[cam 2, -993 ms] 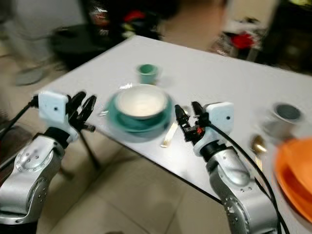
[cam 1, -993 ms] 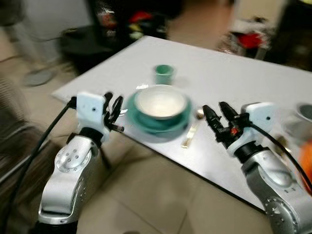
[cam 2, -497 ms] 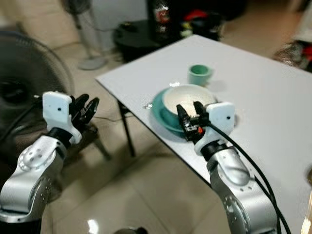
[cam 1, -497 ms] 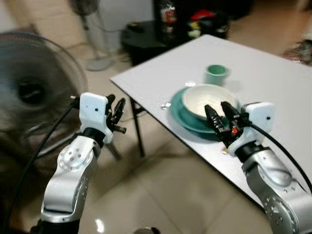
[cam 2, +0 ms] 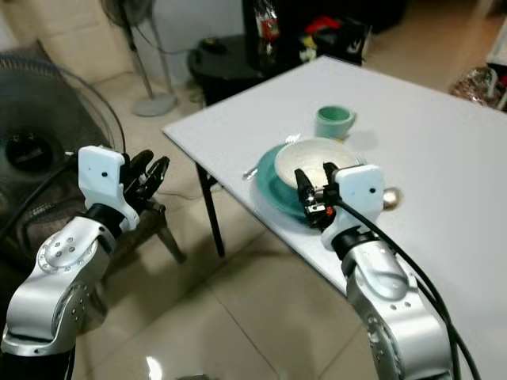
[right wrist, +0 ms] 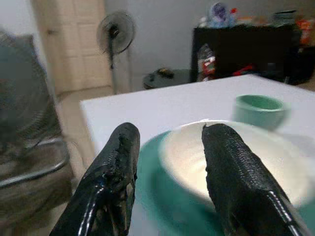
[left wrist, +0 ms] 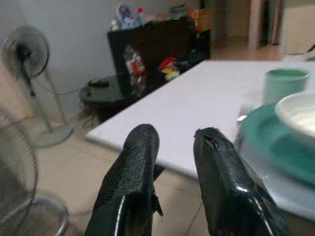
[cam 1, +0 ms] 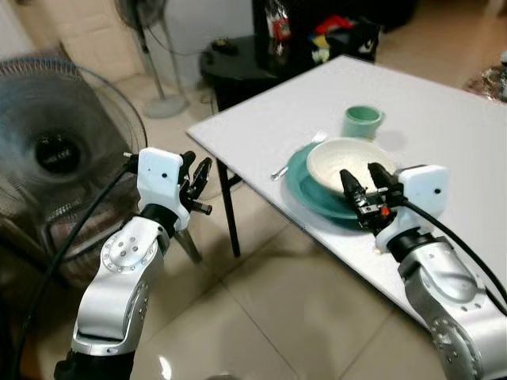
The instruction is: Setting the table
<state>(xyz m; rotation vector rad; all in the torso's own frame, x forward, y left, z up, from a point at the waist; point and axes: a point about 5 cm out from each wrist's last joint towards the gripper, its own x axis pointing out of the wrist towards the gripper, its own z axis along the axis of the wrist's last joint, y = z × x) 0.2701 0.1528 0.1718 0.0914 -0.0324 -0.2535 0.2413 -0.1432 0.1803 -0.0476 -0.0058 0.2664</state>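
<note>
the place setting sits near the corner of the white table [cam 1: 444, 119]: a cream bowl [cam 1: 348, 160] rests on a teal plate [cam 1: 305, 176], a small green cup [cam 1: 363, 121] stands just beyond them, a fork [cam 1: 295, 157] lies touching the plate's far-left rim, and in the right eye view a spoon [cam 2: 388, 198] peeks out just behind the right wrist housing. the right gripper [cam 1: 363, 180] hangs in front of the bowl's near rim with its two black fingers parted and nothing between them; from its wrist view the bowl lies straight ahead across the gap. the left gripper [cam 1: 194, 176] is off the table's edge, over the floor beside a standing fan [cam 1: 55, 150], its fingers a narrow way apart and empty. the setting looks mostly laid, so the step in hand reads as turning left, away from the dishes, with both grippers empty. for any further work on the dishes, the body should settle square to the table edge first, since the left arm is well apart from the plate. the right gripper should come in level and slow, clear of the bowl's rim, because a nudge there could slide bowl and plate toward the near table edge. any grasp on the bowl wants one finger inside the rim and one outside.
</note>
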